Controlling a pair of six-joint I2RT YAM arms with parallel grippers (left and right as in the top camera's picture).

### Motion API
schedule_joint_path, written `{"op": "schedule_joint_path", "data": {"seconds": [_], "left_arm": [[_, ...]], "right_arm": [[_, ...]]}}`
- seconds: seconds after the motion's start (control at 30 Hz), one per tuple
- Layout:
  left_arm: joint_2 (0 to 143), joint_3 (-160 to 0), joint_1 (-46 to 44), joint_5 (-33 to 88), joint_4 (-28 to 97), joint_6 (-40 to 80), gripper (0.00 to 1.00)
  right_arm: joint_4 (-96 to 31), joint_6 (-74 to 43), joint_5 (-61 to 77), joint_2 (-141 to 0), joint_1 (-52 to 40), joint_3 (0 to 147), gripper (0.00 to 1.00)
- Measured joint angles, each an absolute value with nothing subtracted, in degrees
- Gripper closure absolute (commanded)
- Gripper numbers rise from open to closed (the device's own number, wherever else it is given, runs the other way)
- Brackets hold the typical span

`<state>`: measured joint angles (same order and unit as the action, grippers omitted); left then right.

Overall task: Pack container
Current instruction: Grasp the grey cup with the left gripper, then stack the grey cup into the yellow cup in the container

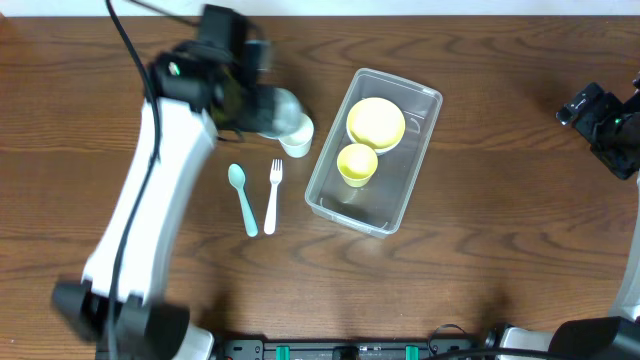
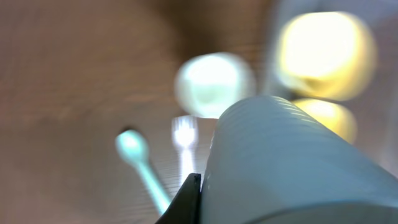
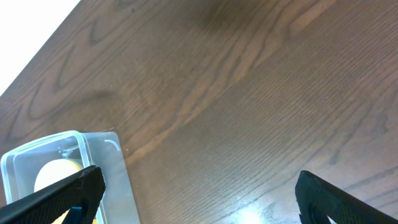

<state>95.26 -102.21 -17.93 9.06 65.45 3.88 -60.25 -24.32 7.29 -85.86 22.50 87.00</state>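
The clear container (image 1: 410, 180) stands right of centre with a yellow bowl (image 1: 376, 122) and a yellow cup (image 1: 357, 163) inside. My left gripper (image 1: 258, 104) is shut on a pale blue cup (image 1: 280, 108), held tilted above the table just left of a pale green cup (image 1: 297, 137). In the blurred left wrist view the blue cup (image 2: 292, 162) fills the foreground against one black finger (image 2: 191, 196). My right gripper (image 1: 598, 115) is open and empty at the far right; its wrist view (image 3: 199, 205) shows a container corner (image 3: 93, 149).
A teal spoon (image 1: 240, 198) and a white fork (image 1: 273, 195) lie side by side left of the container. They also show in the left wrist view, the spoon (image 2: 135, 152) left of the fork (image 2: 185, 134), with the green cup (image 2: 214, 84) beyond them.
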Motion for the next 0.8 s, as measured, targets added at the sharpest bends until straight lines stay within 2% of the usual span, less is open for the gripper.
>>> {"op": "schedule_joint_path", "data": {"seconds": [0.1, 0.23, 0.57, 0.6, 0.67, 0.77, 0.8], "left_arm": [[92.1, -102.8, -27.0, 8.6, 64.8, 2.9, 0.94], [95.5, -101.6, -33.4, 5.9, 61.9, 2.6, 0.94], [110.7, -99.7, -36.8, 2.0, 57.3, 2.5, 0.93], [111.6, -99.7, -36.7, 1.6, 57.0, 2.5, 0.88], [113.4, -99.7, -36.6, 0.8, 56.6, 2.2, 0.69], [115.3, -99.7, -36.6, 0.3, 56.9, 2.5, 0.29], [115.6, -99.7, -36.6, 0.2, 57.5, 2.7, 0.24]], "right_arm": [[-60.2, -24.3, 7.3, -85.9, 22.5, 87.0, 0.01], [-60.2, -24.3, 7.3, -85.9, 22.5, 87.0, 0.01], [-60.2, -24.3, 7.3, -85.9, 22.5, 87.0, 0.01], [-60.2, -24.3, 7.3, -85.9, 22.5, 87.0, 0.01], [-60.2, -24.3, 7.3, -85.9, 22.5, 87.0, 0.01], [-60.2, -24.3, 7.3, -85.9, 22.5, 87.0, 0.01], [-60.2, -24.3, 7.3, -85.9, 22.5, 87.0, 0.01]]}}
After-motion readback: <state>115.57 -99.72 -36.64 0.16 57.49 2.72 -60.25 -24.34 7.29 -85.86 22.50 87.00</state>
